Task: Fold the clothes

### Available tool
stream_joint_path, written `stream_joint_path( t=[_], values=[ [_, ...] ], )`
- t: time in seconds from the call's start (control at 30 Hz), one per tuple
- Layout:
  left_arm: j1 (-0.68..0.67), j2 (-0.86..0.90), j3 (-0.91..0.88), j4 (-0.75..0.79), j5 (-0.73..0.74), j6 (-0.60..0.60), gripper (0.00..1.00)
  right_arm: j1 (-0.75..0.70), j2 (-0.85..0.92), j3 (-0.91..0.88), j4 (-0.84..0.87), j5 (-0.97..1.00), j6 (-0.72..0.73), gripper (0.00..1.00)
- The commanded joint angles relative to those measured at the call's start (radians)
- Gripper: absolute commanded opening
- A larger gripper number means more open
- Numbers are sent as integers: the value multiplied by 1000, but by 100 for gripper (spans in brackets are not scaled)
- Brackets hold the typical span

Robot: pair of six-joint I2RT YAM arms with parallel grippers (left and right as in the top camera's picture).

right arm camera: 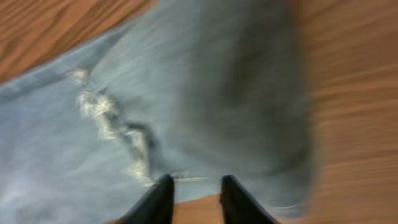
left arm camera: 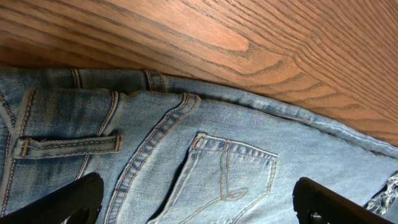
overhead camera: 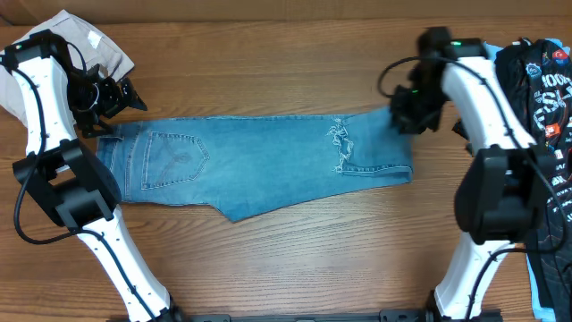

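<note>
Two parted grippers: left gripper [left arm camera: 196, 186] at jeans [overhead camera: 259, 170] waistband [left arm camera: 56, 112], right gripper [right arm camera: 197, 183] at hem [overhead camera: 407, 154]; both layers should be pinched.

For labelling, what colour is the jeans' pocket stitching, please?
Orange-tan, on the light-blue denim back pocket; left wrist view.

Light-blue denim jeans [overhead camera: 259, 165] lie flat and back-side up, stretched between the two arms. The waistband is just beside the left gripper [overhead camera: 130, 94], and a stitched back pocket [left arm camera: 224, 177] shows between its spread fingers. A frayed rip [right arm camera: 115, 134] lies just ahead of the right gripper [right arm camera: 196, 199]. A crumpled beige garment [overhead camera: 85, 40] sits behind the left gripper. A black printed tee [overhead camera: 545, 89] is heaped to the outer side of the right gripper.
</note>
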Motion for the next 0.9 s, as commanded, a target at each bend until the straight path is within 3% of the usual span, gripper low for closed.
stream_joint_path(
  t=[0.0,0.1,0.47,0.63,0.83,0.87],
  values=[
    [-8,-21,-3,-3,8,23,100,-39,-14,-35,26,-70,-97,4],
    [-10,-21,-3,-3,7,23,100,-47,-14,-121,78,-188,-168,4],
    [-14,-21,-3,-3,7,23,100,-61,-14,-403,263,-237,-163,4],
    [-14,-21,-3,0,-8,23,100,-86,-14,-332,205,-237,-159,4],
    [-14,-21,-3,-3,-12,23,100,-107,-19,-113,24,-229,-209,4],
    [-14,-21,-3,-4,-12,23,100,-113,-19,-75,5,-209,-218,11]
  ],
)
